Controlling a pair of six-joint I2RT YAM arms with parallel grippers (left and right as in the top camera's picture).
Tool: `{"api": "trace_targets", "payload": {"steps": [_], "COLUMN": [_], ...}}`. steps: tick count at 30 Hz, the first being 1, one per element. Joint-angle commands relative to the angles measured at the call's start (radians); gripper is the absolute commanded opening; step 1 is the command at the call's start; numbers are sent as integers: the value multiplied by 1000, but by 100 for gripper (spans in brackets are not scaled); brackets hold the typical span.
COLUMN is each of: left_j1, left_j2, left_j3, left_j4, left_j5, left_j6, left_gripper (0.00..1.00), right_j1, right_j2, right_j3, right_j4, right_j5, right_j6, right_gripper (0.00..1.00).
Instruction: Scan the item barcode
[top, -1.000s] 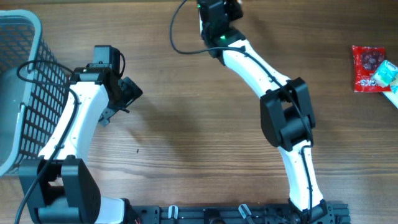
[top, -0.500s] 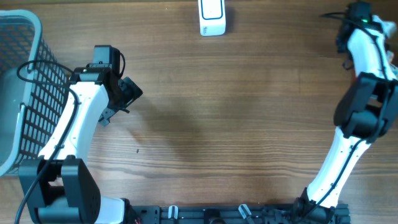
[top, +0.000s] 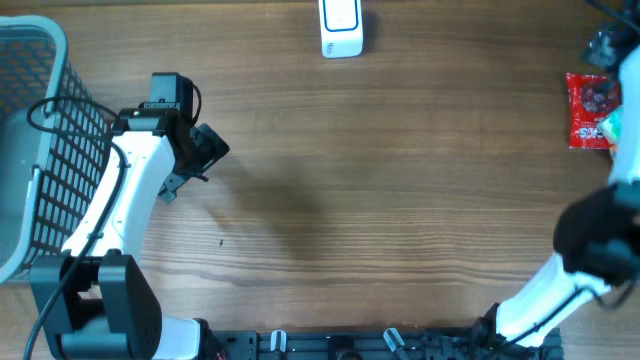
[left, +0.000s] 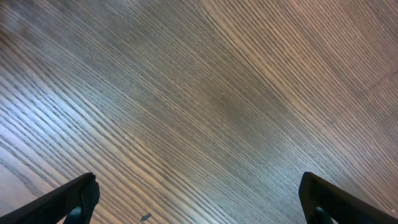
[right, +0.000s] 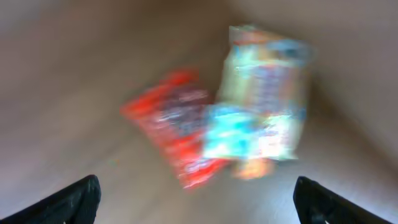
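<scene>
**Station Status: Both Grippers Empty, Items at the Right Edge**

Nearest the arm bases, the wooden table (top: 400, 200) is bare in its central area. The wire basket (top: 30, 150) stands at the left edge, beside the left arm.

The left gripper (top: 205, 150) hangs over the table left of centre. In its wrist view, the left gripper (left: 199, 202) has its fingers spread wide, with only wood grain between them.

Farther out on the right, the red packet (top: 590, 110) lies flat on the table. The pale packet (right: 264, 106) overlaps its edge and is partly under the right arm in the overhead view. The right wrist view is blurred. It shows the right gripper (right: 199, 202) with its fingers wide apart above the red packet (right: 177, 127), holding nothing.

At the far edge, near centre, sits the white scanner (top: 342, 28), well apart from both packets.
</scene>
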Motion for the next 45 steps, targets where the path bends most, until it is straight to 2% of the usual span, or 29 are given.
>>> {"api": "trace_targets", "payload": {"steps": [1, 2, 3, 6, 8, 11, 13, 17, 19, 22, 24, 27, 28, 35, 36, 40, 41, 44, 45], "left_j1": [5, 5, 5, 5, 5, 5, 5, 5, 5, 5, 5, 5, 5, 5, 5, 5, 5, 5, 5], "left_j2": [6, 6, 6, 6, 6, 6, 6, 6, 6, 6, 6, 6, 6, 6, 6, 6, 6, 6, 6], "left_j3": [-5, -5, -5, -5, -5, -5, -5, -5, -5, -5, -5, -5, -5, -5, -5, -5, -5, -5, -5], "left_j4": [-1, -1, -1, -1, -1, -1, -1, -1, -1, -1, -1, -1, -1, -1, -1, -1, -1, -1, -1], "left_j5": [1, 1, 1, 1, 1, 1, 1, 1, 1, 1, 1, 1, 1, 1, 1, 1, 1, 1, 1], "left_j6": [-14, -14, -14, -13, -13, -13, -14, -13, -13, -13, -14, -14, -14, -14, -13, -14, -13, -13, -14], "left_gripper": [100, 100, 100, 100, 100, 100, 100, 100, 100, 100, 100, 100, 100, 100, 100, 100, 100, 100, 100], "right_j1": [18, 39, 64, 197, 255, 303, 305, 306, 306, 306, 306, 305, 305, 306, 306, 306, 306, 306, 306], "right_j2": [-24, -23, -23, -23, -23, -54, -119, -455, -630, -855, -923, -918, -902, -798, -781, -772, -779, -911, -996], "right_j3": [-2, -8, -8, -9, -10, -10, -20, -256, -451, -761, -898, -978, -981, -981, -981, -989, -998, -1131, -1220], "right_j4": [-64, -98, -148, -406, -513, -573, -580, -504, -381, -199, -143, -143, -153, -130, -146, -106, -90, 126, 251], "right_j5": [-936, -1047, -1065, -1058, -1046, -1004, -935, -885, -845, -762, -762, -762, -763, -771, -787, -842, -842, -910, -984], "right_j6": [-5, -53, -105, -394, -486, -512, -473, -449, -367, -100, 161, 434, 483, 482, 443, 43, 5, -129, -187], "right_gripper": [100, 100, 100, 100, 100, 100, 100, 100, 100, 100, 100, 100, 100, 100, 100, 99, 100, 100, 100]}}
